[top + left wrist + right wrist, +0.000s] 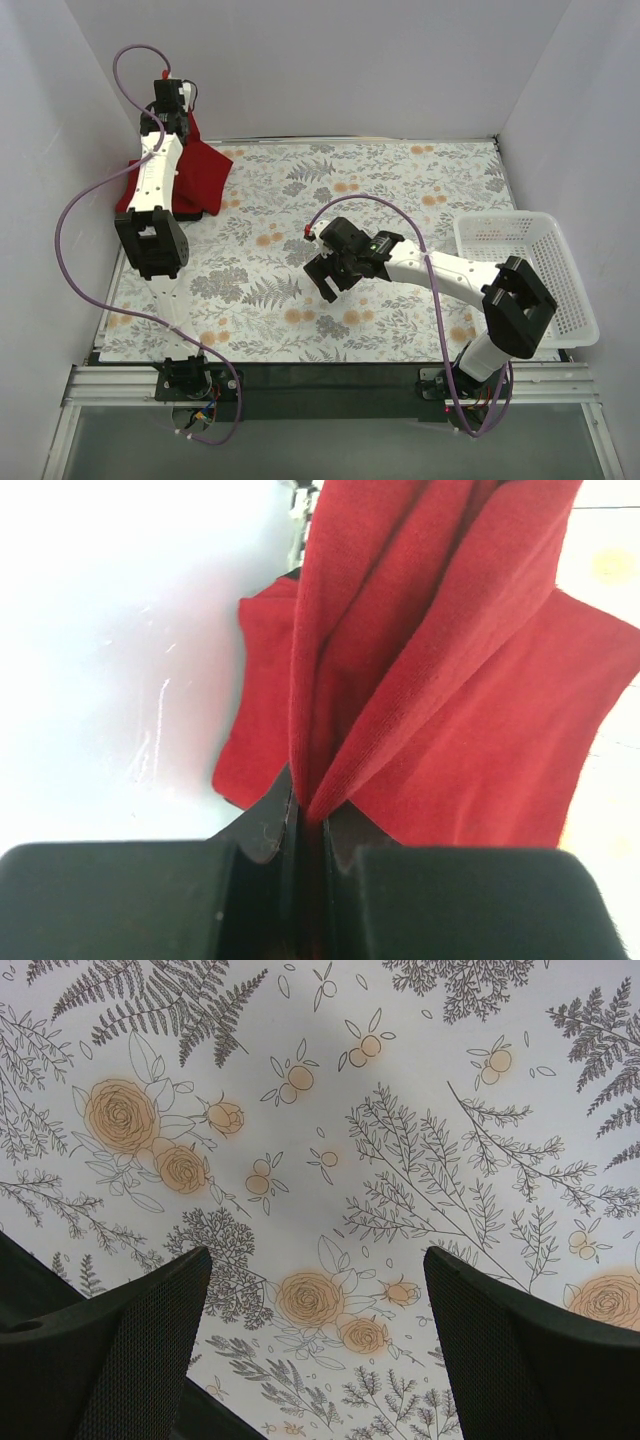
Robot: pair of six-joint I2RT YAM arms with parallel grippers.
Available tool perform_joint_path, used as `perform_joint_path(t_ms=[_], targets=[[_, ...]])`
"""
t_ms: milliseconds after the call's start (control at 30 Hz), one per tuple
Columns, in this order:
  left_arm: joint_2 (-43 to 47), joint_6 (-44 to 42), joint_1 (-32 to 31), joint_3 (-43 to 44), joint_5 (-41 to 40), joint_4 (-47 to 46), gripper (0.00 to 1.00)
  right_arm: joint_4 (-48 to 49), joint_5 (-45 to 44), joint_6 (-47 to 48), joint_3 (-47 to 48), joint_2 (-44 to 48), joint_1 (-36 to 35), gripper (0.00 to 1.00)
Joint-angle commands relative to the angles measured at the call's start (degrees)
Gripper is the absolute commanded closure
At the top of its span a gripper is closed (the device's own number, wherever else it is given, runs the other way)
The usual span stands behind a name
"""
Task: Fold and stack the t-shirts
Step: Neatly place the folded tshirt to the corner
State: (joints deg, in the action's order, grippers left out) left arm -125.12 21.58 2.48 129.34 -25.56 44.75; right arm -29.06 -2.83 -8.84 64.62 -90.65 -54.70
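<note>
1. Two hands: left hand (310, 815) pinched tight on a raised fold of the red shirt (480, 730)
2. Rest of it lies at the far-left corner of the bench (400, 190)
3. Right hand (317, 1252) wide apart, holding nothing

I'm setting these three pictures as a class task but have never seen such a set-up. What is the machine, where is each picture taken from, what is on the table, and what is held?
These are two robot arms bolted at the near edge of a table, each ending in a two-finger gripper. The wide picture comes from a fixed camera above and behind them. The other two come from cameras on the wrists, so each shows its own fingers. The table has a flowered top. At its far left is a red t-shirt, and a white basket sits at the right edge. The left gripper is shut on a fold of the red t-shirt. The right gripper is open above the table, holding nothing.
</note>
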Motion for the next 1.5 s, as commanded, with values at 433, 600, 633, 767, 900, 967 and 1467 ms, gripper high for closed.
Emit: perform_joint_path(t_ms=[433, 600, 633, 767, 900, 967, 1467], targets=[[3.7, -5.1, 7.4, -7.4, -3.3, -7.5, 0.92, -2.9, 1.7, 0.2, 4.5, -3.1, 0.3, 0.22], [-0.2, -4.4, 10.2, -7.3, -6.2, -9.9, 0.9, -4.3, 1.7, 0.3, 6.2, -4.3, 0.3, 0.22], [-0.6, -5.3, 10.6, -7.5, -6.3, -10.4, 0.9, -4.4, 1.8, 0.3, 6.4, -4.4, 0.3, 0.22], [-3.6, -6.9, 10.9, -7.9, -8.5, -15.0, 0.9, -5.2, 1.9, 0.4, 7.1, -5.1, 0.3, 0.22], [-7.2, -6.9, 11.0, -7.9, -8.9, -18.2, 0.89, -5.7, 2.0, 0.4, 7.7, -5.7, 0.3, 0.22], [-9.3, -6.6, 11.0, -7.7, -9.0, -19.2, 0.86, -5.7, 2.1, 0.3, 7.8, -5.9, 0.4, 0.22], [-6.4, 0.7, 10.5, -7.1, -8.5, -22.8, 0.28, -5.6, 3.1, -0.5, 6.7, -4.5, 0.3, 0.23]])
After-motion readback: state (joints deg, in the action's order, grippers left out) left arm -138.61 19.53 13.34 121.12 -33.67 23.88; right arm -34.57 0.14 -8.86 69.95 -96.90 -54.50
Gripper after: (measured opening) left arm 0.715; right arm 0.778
